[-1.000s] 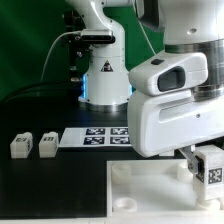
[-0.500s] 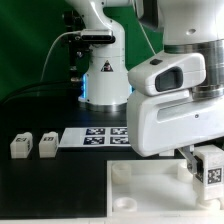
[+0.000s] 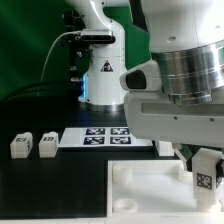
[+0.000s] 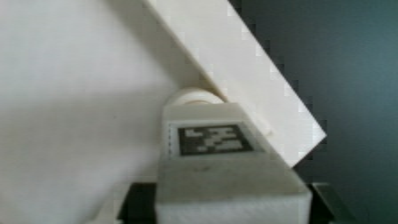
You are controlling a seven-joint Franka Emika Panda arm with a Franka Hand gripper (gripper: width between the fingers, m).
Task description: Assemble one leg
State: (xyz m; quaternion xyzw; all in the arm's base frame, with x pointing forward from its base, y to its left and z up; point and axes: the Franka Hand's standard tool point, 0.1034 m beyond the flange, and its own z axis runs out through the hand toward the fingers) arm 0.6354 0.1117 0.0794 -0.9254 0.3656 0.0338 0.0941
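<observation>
My gripper [image 3: 203, 168] is shut on a white leg [image 3: 206, 172], a small block with a black-and-white tag, over the right near corner of the large white tray [image 3: 140, 195]. In the wrist view the leg [image 4: 217, 150] fills the space between my dark fingers [image 4: 143, 203] and its far end sits at a round corner socket [image 4: 196, 98] beside the tray's raised edge [image 4: 222, 55]. I cannot tell whether it is seated in the socket. Two more legs [image 3: 20, 145] [image 3: 46, 144] lie on the black table at the exterior view's left.
The marker board [image 3: 103, 136] lies on the table behind the tray. The arm's base [image 3: 103, 80] stands at the back. My wrist housing [image 3: 180, 85] fills the exterior view's upper right.
My wrist has turned with the leg in it; the leg is still at the tray's corner. The two loose legs have not moved.
</observation>
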